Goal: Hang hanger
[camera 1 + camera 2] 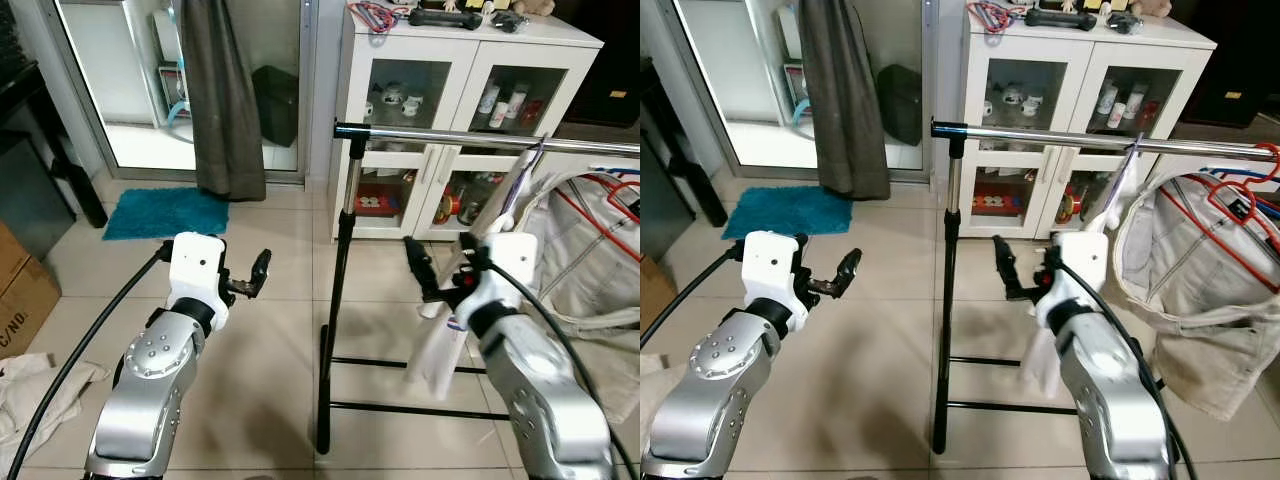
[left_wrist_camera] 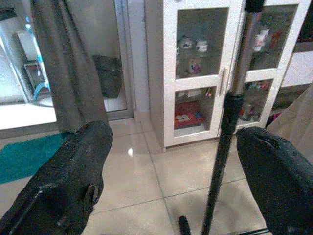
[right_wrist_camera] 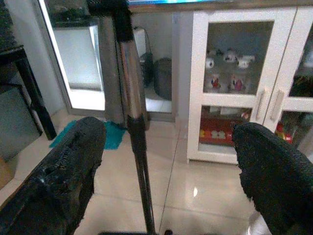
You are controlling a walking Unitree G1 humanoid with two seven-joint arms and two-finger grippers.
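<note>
A clothes rack stands before me, with a chrome bar point(image 1: 470, 138) on a black upright point(image 1: 340, 280). A hanger hook point(image 1: 1132, 150) sits over the bar and carries a white garment point(image 1: 440, 350) that hangs down behind my right arm. Several red hangers point(image 1: 1225, 200) lie in a beige laundry bag point(image 1: 1200, 310) at the right. My right gripper point(image 1: 440, 265) is open and empty, just right of the upright and below the bar; the right wrist view looks past its fingers point(image 3: 63, 176) at the upright. My left gripper point(image 1: 252, 278) is open and empty, left of the rack.
Behind the rack stands a white glass-door cabinet point(image 1: 440, 120) with clutter on top. A dark curtain point(image 1: 215, 100) and a teal mat point(image 1: 165, 212) are at the back left. A cardboard box point(image 1: 20, 290) sits at the far left. The rack's black base bars point(image 1: 370, 405) cross the tiled floor.
</note>
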